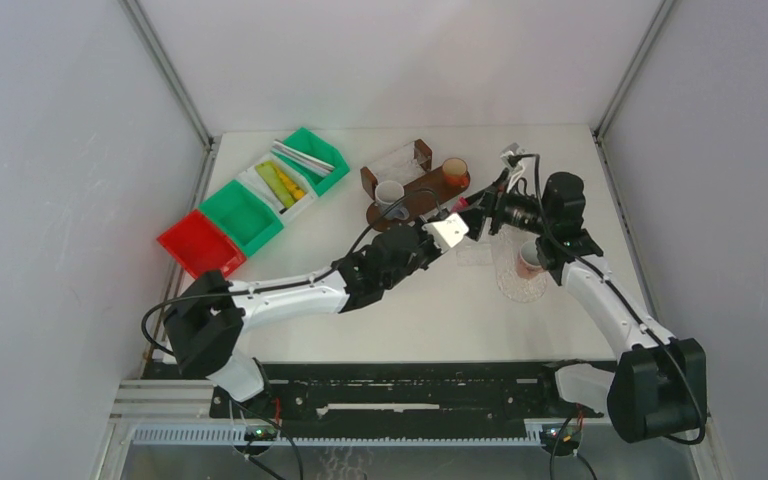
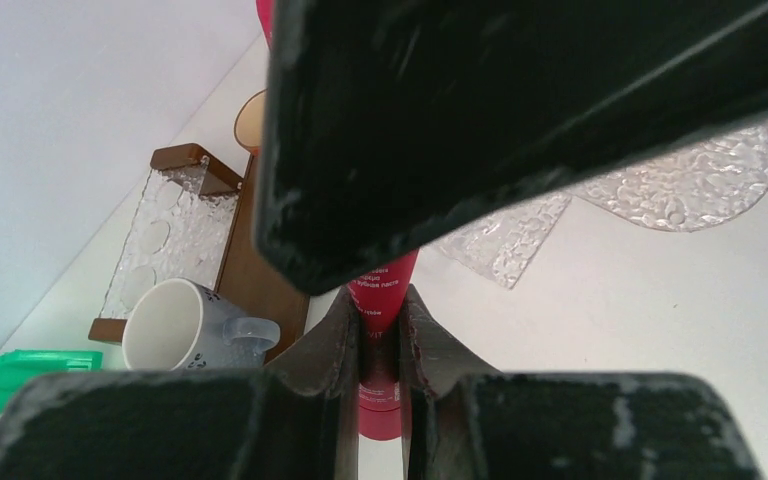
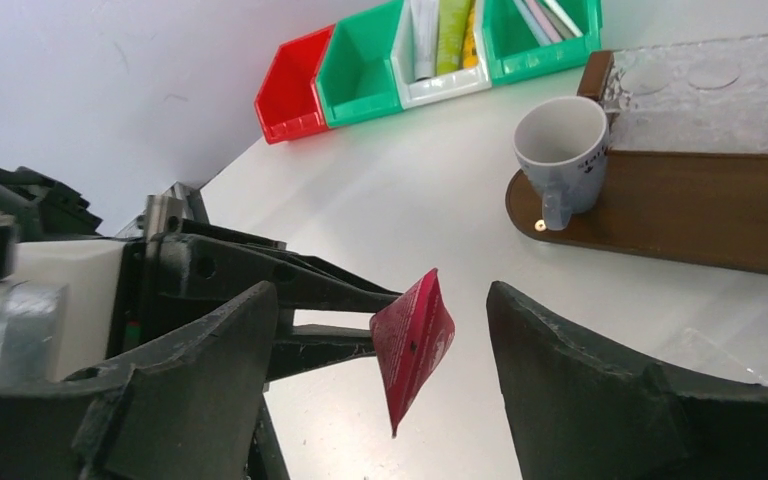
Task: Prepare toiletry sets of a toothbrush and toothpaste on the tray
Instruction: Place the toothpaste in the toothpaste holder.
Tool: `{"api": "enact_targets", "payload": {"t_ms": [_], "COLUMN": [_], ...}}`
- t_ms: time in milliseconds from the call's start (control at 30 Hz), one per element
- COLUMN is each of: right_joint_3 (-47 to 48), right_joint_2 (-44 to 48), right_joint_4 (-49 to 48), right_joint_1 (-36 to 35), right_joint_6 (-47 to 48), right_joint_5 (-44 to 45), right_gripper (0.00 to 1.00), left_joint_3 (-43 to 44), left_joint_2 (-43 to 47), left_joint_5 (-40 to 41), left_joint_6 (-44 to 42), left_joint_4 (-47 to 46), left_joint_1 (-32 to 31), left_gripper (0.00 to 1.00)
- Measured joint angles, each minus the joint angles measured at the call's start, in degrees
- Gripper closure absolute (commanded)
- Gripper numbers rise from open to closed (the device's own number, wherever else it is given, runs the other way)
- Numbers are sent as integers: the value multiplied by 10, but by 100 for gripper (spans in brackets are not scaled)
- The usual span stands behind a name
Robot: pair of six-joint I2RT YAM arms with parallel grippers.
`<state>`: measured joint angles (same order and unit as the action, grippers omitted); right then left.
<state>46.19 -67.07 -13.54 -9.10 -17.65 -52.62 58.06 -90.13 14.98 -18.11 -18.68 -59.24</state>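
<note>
Tube (image 3: pixel 412 345), red, is clamped near its cap end in the left gripper (image 2: pixel 380 322), pads pressed on both flat sides. It is held in the air over the table (image 1: pixel 430 310), just beside the tray (image 3: pixel 680 200) and not on it. Its long axis runs out of the left jaws toward the right arm. The crimped end sits between the fingers of the right gripper (image 3: pixel 385 300); these stand wide apart and touch neither side of it. That is the relation that matters: the tube is already inside the right jaws, so closing looks like the handover move, and the right arm is nearer the tray's cups.

The mug (image 3: pixel 560 150) stands empty on the tray's near end, the orange cup (image 1: pixel 454 172) at the far end. The pink cup (image 1: pixel 528 260) is half hidden under the right arm. The bins (image 3: pixel 440 60) hold more tubes and brushes.

A dark finger blocks part of the left wrist view. The tube's print is only partly readable and its cap is cut off.
</note>
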Motion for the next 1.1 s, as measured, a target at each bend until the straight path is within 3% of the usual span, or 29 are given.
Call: {"api": "enact_targets", "payload": {"t_ms": [100, 167, 267, 333, 433, 633, 767, 867, 1100], "right_joint_3": [0, 0, 0, 0, 0, 0, 0, 0, 0], "right_joint_2": [-11, -15, -18, -20, -24, -24, -23, -18, 10], "right_joint_4": [9, 14, 20, 26, 31, 36, 35, 35, 36], "right_joint_1": [-16, -20, -23, -23, -22, -13, 9, 28, 81], "right_joint_6": [4, 6, 9, 12, 12, 11, 9, 8, 14], "right_joint_5": [15, 22, 30, 40, 40, 37, 8, -7, -17], "right_gripper": [25, 36, 59, 81, 100, 100, 100, 100, 100], "left_joint_3": [0, 0, 0, 0, 0, 0, 0, -4, -35], "left_joint_2": [0, 0, -1, -2, -4, -5, -2, 10, 52], "left_joint_5": [4, 10, 17, 21, 27, 29, 27, 26, 39], "left_joint_6": [-5, -6, -10, -11, -15, -23, -29, -33, -34], "left_joint_4": [0, 0, 0, -1, 0, -1, -7, -26, -86], "left_joint_1": [-3, -5, -6, -6, -8, -11, -11, -11, -11], "left_gripper": [100, 100, 99, 96, 84, 45, 25, 17, 8]}}
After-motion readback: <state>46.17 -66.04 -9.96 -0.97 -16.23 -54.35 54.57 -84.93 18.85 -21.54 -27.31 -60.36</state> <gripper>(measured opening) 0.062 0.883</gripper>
